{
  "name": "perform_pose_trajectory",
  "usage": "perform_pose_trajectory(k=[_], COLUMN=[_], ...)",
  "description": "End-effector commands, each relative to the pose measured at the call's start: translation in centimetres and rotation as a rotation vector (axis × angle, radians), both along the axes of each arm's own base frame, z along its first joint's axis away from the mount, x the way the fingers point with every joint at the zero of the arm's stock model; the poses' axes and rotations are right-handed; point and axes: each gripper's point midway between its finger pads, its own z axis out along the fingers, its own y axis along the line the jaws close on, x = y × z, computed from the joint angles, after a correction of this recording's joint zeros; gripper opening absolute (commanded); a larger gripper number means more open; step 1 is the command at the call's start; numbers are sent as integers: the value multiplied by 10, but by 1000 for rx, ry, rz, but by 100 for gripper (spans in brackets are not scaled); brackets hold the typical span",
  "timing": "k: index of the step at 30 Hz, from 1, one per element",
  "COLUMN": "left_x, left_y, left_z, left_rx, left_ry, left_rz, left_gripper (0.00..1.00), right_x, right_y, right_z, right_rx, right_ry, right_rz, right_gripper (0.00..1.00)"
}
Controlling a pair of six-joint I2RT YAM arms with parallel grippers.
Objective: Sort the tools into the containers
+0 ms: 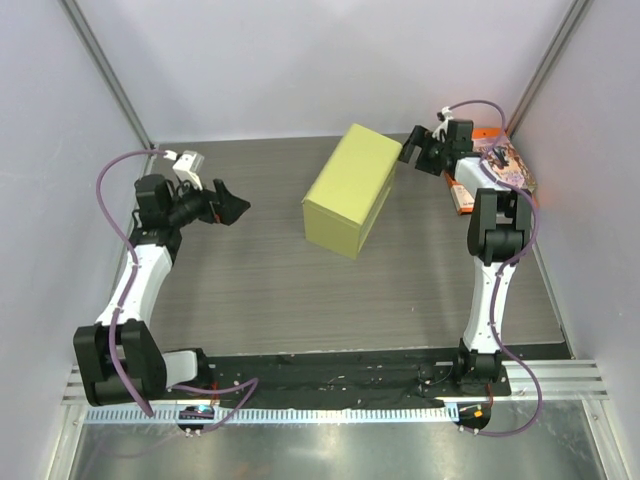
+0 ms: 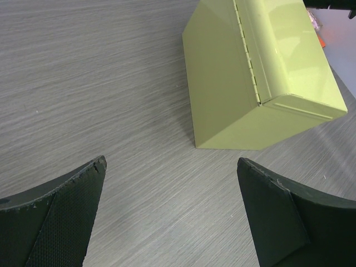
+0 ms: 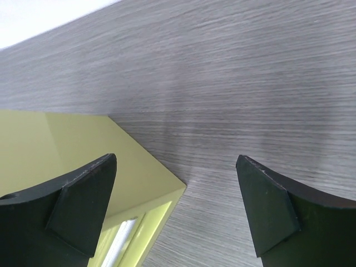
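Observation:
A closed yellow-green metal box (image 1: 350, 190) with a hinged lid lies in the middle of the table. It also shows in the left wrist view (image 2: 261, 72) and the right wrist view (image 3: 78, 150). My left gripper (image 1: 236, 207) is open and empty, left of the box and apart from it; its jaws stand wide over bare table (image 2: 172, 183). My right gripper (image 1: 417, 156) is open and empty, just off the box's far right corner (image 3: 177, 178). A flat orange object (image 1: 463, 196) and a colourful packet (image 1: 503, 160) lie at the back right, behind the right arm.
White walls close the table on three sides, with slanted metal posts (image 1: 105, 75) at the back corners. The wood-grain table top (image 1: 260, 290) stretches in front of the box. A purple cable (image 1: 108, 185) loops off the left arm.

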Motion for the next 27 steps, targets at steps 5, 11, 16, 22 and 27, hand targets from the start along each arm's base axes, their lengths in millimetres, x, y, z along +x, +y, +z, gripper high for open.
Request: perform_pose_trajectory(k=[5,11,16,22,27], left_x=[-2,-4,-4,-6,-8], left_y=[6,6,6,5,6], left_z=[8,7,6,4,10], left_rx=[8,7,4,-2,8], left_ry=[-27,-28,-35,-23,-55], left_rz=[25,25,23,18,24], left_gripper=[100,100,100,100,100], right_x=[-48,-70,-88,-123,-173], right_y=[99,121,124,128,124], right_z=[9,3,-4,-1,-5], right_rx=[50,44,20,-27,-118], right_ry=[-20,4,7,31,26], right_rz=[310,352,386,433,522], right_gripper=[96,96,96,96,96])
